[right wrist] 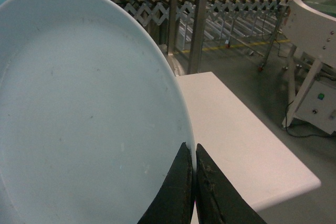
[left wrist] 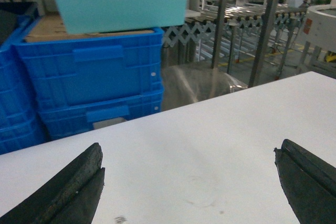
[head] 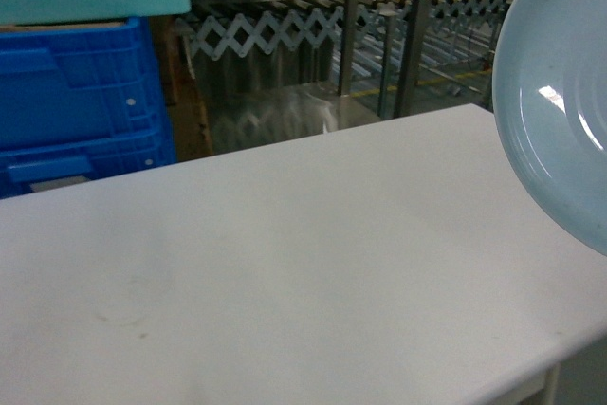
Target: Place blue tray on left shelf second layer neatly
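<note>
My right claw (right wrist: 193, 179) pinched the blue tray (right wrist: 84, 114) by its rim above the counter (head: 285, 263); my left claw (left wrist: 189, 182) gaped, holding nothing.

pale glossy blue tray (right wrist: 79, 108), tilted on edge above the white table (head: 285, 272)

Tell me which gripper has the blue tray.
The right gripper: its fingers pinch the blue tray's rim, while the left gripper is open and empty.

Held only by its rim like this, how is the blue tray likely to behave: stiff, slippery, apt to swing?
The blue tray likely stays stiff: pinched at one edge by the right gripper, it shows no sag. Its glossy surface suggests it could slip. Since the hold is far off-centre, it may pivot if jolted.
</note>
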You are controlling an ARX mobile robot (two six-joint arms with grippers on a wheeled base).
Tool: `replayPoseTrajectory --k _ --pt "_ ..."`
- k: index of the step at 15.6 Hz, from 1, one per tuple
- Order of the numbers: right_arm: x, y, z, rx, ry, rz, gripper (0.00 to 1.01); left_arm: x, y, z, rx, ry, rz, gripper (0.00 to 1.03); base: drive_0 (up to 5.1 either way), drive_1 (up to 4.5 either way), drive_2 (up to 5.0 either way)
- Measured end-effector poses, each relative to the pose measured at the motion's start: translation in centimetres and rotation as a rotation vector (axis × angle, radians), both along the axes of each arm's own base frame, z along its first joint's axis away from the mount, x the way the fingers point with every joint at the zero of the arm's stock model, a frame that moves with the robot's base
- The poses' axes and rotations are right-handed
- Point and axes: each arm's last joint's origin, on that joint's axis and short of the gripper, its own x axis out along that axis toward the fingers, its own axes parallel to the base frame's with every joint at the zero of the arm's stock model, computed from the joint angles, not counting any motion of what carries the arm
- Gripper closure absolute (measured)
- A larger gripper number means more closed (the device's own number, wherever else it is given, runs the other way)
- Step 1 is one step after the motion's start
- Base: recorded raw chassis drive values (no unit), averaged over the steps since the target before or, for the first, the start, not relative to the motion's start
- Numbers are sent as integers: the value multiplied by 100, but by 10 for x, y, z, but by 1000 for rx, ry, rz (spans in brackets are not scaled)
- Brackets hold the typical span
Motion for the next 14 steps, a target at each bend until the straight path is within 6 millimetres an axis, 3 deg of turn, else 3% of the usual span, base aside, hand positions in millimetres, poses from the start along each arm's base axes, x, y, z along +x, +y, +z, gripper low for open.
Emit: replayPoseTrajectory --k 14 --pt "0 0 -1 1 2 -1 99 0 0 0 0 -2 -3 5 0 0 0"
